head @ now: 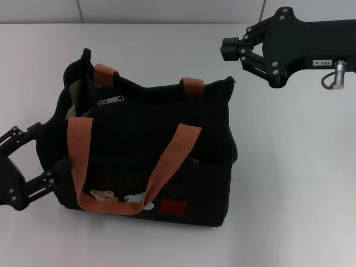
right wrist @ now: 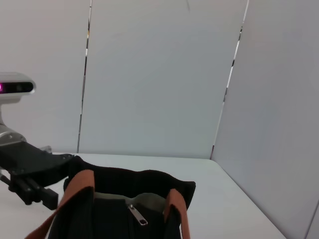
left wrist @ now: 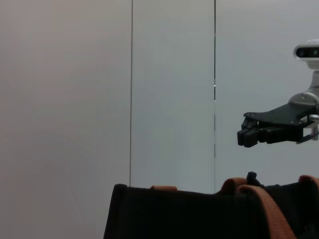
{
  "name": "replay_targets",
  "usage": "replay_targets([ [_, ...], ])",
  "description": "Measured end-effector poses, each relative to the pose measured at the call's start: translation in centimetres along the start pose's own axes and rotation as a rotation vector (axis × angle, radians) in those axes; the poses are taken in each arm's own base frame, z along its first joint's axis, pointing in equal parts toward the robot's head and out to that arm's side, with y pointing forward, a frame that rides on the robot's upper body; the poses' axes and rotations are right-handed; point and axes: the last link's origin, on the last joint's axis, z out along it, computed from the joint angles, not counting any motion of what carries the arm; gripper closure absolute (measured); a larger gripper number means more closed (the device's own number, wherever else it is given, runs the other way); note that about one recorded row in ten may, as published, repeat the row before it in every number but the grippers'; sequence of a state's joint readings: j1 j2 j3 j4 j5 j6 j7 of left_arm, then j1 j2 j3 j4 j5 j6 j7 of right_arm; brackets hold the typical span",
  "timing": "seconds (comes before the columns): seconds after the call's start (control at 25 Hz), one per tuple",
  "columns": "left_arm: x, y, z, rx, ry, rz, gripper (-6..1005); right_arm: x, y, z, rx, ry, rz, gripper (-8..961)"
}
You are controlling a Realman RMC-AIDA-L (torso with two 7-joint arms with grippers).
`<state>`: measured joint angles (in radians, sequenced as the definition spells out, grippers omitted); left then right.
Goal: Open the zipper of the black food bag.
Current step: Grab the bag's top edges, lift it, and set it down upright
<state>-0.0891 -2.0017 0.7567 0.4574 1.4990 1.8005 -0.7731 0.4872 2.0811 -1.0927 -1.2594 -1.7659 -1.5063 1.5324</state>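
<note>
We note the right gripper [head: 227, 49] raised at far right, fingers closed; the left gripper [head: 41, 153] low left, fingers spread.

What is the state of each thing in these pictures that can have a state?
black food bag: upright on the table, open at its left end.
zipper: pull tab lies near the bag's left end.
strap handles: front one folded down over the front face.
left gripper: open, at the bag's left end.
right gripper: shut, raised beyond the bag's right end, holding nothing.

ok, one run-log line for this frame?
left gripper: open, at black food bag left end | right gripper: shut, clear of bag | zipper pull near left end
</note>
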Motion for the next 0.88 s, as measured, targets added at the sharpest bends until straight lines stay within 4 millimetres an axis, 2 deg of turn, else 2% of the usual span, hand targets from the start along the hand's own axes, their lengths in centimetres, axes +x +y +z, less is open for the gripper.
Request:
replay_targets([
  [0.12, -0.2, -0.2, 0.7, 0.004, -0.007, -0.001, 200, 0.0, 0.0, 0.0, 0.001, 0.000, 0.000, 878],
  [0.2, -0.3, -0.2, 0.9, 0.004, -0.007, 0.001, 199, 0.0, 0.0, 0.0, 0.001, 0.000, 0.000, 877],
  [0.28, -0.3, -0.2, 2.0, -0.005, 0.005, 0.022, 197, 0.0, 0.0, 0.0, 0.000, 0.001, 0.001, 875],
  [0.84, -1.1, 0.5, 5.2, -0.059, 0.015, 0.148, 347, 0.4, 0.3, -0.2, -0.007, 0.003, 0.011, 862],
  [0.88, -1.1, 0.5, 5.3, -0.059, 0.015, 0.150, 389, 0.4, 0.3, -0.2, -0.007, 0.003, 0.011, 861],
])
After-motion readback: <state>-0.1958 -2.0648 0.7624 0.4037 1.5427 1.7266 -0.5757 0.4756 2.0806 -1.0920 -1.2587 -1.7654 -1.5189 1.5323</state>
